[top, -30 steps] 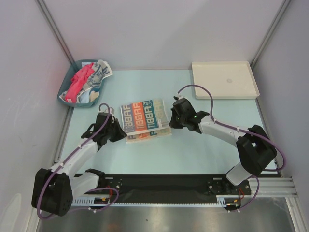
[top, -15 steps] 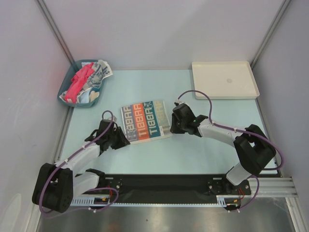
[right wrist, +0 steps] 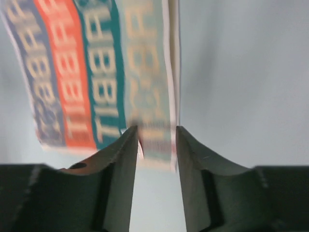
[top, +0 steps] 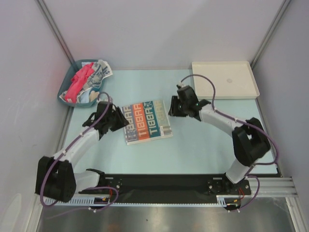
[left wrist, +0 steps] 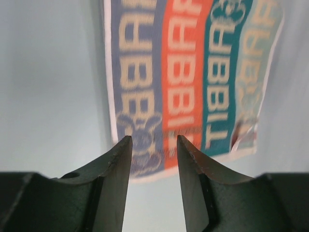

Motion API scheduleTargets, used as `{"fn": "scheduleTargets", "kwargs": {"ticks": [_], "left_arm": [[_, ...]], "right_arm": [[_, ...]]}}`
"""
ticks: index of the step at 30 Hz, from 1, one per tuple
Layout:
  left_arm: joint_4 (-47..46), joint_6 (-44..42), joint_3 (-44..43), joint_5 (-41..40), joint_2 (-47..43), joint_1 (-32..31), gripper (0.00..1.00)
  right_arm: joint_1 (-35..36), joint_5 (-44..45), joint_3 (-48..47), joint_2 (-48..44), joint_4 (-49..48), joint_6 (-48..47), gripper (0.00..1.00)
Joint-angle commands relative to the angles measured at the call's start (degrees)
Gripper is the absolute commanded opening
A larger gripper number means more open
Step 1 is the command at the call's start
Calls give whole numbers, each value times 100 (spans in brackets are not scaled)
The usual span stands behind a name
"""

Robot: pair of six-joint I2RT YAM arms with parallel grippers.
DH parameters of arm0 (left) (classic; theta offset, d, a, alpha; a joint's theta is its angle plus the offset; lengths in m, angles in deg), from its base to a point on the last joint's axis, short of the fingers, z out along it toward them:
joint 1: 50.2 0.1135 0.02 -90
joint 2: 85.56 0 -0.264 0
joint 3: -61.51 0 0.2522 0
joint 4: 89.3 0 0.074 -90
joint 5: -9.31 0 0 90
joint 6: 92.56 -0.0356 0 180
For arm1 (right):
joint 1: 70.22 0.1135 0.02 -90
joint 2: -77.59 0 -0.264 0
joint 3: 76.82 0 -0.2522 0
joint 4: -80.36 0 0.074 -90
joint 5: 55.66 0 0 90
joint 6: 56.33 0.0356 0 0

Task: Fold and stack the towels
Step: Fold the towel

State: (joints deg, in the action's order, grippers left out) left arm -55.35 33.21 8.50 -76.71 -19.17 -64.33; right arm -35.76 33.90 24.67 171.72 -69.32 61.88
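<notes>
**Top view, near to far.** Bare table (top: 193,154) runs from the 6 o'clock edge of the lettered towel (top: 147,122) to the arm bases. The towel lies flat at mid-table, slightly skewed, with all four edges exposed. The left gripper (top: 119,119) sits just beside its 9 o'clock edge, fingers apart and holding nothing. The right gripper (top: 173,109) hangs at its 2 o'clock corner, fingers likewise parted and unloaded. Farther off at 10 o'clock, the teal bin (top: 65,89) holds a red-pink towel (top: 79,81) and a patterned towel (top: 100,72). The white tray (top: 212,79) stands at 1 o'clock, well apart.
</notes>
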Motion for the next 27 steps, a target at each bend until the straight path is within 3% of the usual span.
{"fn": "scheduleTargets", "kwargs": {"ticks": [1,7,13,27], "left_arm": [[-278,-210,-933,-180,976,235,47],[-533,-527,-2314,172,2647,437,41],[-463,-571,-3097,409,3617,587,35],[-472,-562,-3546,270,4523,842,33]], "right_arm": [[-413,-813,-1212,841,-364,-351,39],[-598,-1580,-3164,2477,-92,-211,22],[-545,-2038,-4184,3524,66,-131,19],[-1028,-1985,-4318,4334,-65,-87,17]]}}
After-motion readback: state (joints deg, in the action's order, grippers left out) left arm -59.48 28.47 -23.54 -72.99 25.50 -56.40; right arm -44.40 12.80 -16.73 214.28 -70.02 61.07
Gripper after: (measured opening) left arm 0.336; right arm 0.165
